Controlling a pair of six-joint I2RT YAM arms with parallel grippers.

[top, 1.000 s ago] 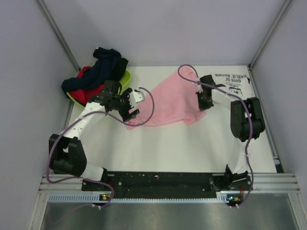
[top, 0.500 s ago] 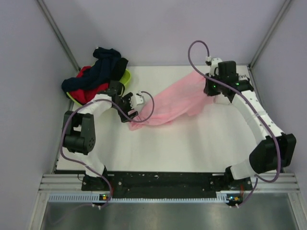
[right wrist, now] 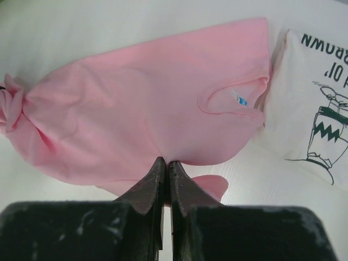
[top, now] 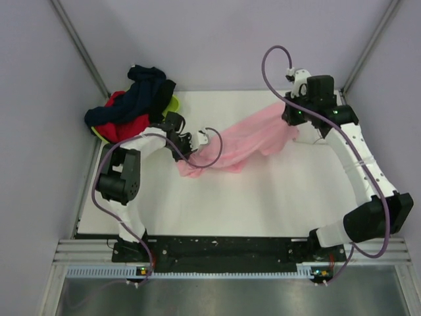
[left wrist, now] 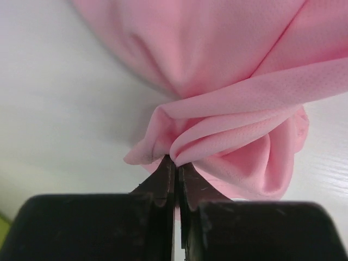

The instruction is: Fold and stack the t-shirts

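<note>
The left gripper (left wrist: 175, 163) is clenched on the pink t-shirt's (top: 243, 141) bunched left end, and the right gripper (right wrist: 166, 163) pinches its far-right edge. The white t-shirt (right wrist: 315, 109) lies just beside it, far right. Far left, a lime-green basket (top: 172, 104) is heaped with navy and red clothes (top: 131, 105).

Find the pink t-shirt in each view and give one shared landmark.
Top external: pink t-shirt stretched diagonally across the centre.
Left wrist: fills the upper right.
Right wrist: spread across the middle.
Landmark: its bunched end, lower left from above, centre in left wrist, far left in right wrist.
</note>
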